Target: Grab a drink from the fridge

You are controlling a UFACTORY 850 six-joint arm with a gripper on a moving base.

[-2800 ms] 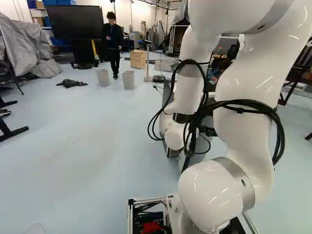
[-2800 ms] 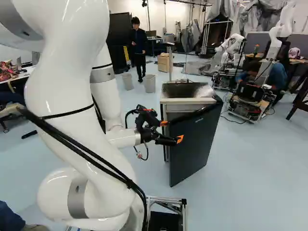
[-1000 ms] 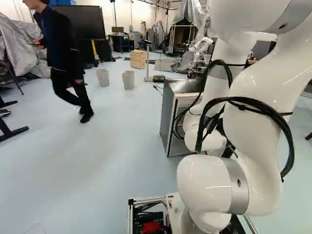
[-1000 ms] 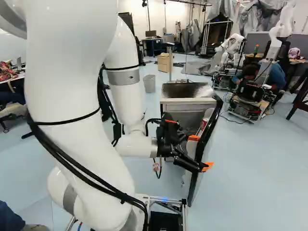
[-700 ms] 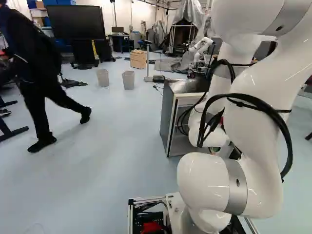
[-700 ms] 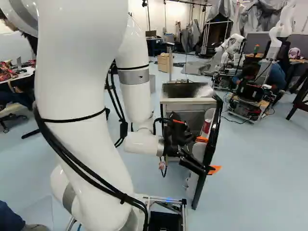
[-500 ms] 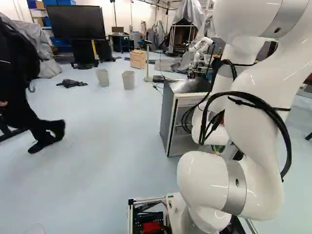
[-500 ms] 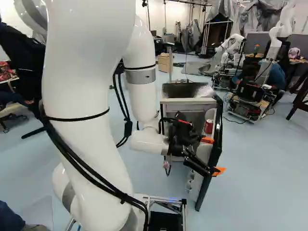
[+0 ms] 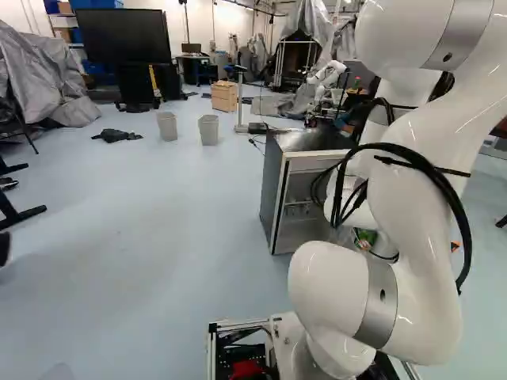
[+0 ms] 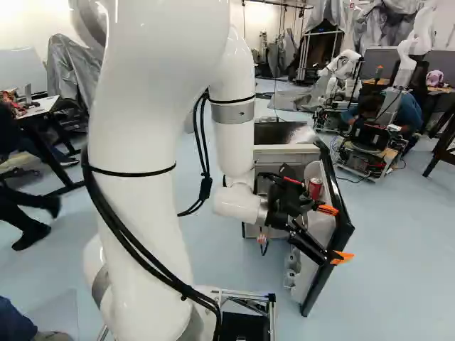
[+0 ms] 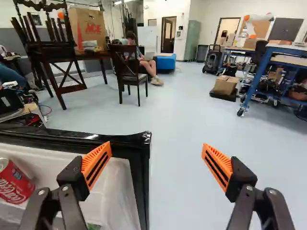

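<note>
Because the fridge (image 9: 277,194) has its door (image 10: 343,224) swung out towards the base, the drink is already within view: a red can (image 10: 315,188), right of the middle in the right base view, standing upright in the door's inner shelf. The jaws (image 11: 157,145) are spread wide, with nothing pinched between them. One orange pad (image 11: 97,160) hangs by the door's pale inner side; the other (image 11: 217,165) is over bare floor, past the free edge, so the door's corner comes between the two.

What matters most is that the can lies outside that span. In the wrist view it is beyond the finger on the shelf side, and the right base view puts it farther from the base, towards the hinge. Only this one arm serves. The next move, I judge, is either to nudge the door wider or to back off its edge, then shift sideways and come at the can across its vertical axis, one finger to each side. Closing here would catch the door instead, and the shelf wall may leave little room for fingers.

As for labels, the can bears pale script on red, and a brown bag (image 11: 88,28) far behind has red print; I leave both unread.
</note>
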